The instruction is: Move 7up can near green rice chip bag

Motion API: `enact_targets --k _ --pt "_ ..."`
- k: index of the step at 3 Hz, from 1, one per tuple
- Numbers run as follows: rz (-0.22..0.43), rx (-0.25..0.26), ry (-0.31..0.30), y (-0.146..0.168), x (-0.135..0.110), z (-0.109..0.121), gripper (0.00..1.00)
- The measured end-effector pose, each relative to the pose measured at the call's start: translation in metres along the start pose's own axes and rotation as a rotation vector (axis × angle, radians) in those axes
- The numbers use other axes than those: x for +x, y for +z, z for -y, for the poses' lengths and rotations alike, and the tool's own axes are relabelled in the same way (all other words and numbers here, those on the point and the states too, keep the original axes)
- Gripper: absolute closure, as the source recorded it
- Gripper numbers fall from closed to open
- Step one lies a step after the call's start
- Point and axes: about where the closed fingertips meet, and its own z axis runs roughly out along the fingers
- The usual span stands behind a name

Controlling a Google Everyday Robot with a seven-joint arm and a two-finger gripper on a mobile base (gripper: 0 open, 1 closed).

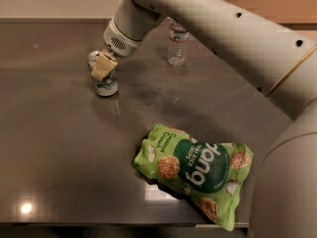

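Steel-grey bench (59,148): the green rice chip bag (195,172) lies flat near its front edge, rightward. Farther back, left, the 7up can (106,85) stands upright, the gripper (102,66) at its top; I cannot tell whether it grips. Beyond, a water bottle (178,48) stands by the far edge.

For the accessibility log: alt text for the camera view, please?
Robot gripper at a small silver-green aluminium soda can upright on a dark table; a bright green snack bag lies apart in front, a clear plastic bottle stands behind.

Cream end effector (103,67) at silver-green 7up can (106,85).
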Motion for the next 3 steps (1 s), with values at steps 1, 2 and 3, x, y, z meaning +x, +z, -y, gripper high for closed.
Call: enact_targets --k 1,2,3 --pt "0.011 0.005 0.009 -0.021 0.007 0.000 0.87" --pt "0.014 0.032 0.042 -0.054 0.030 0.007 1.00" --pt "0.006 0.071 0.097 -0.093 0.068 0.016 1.00"
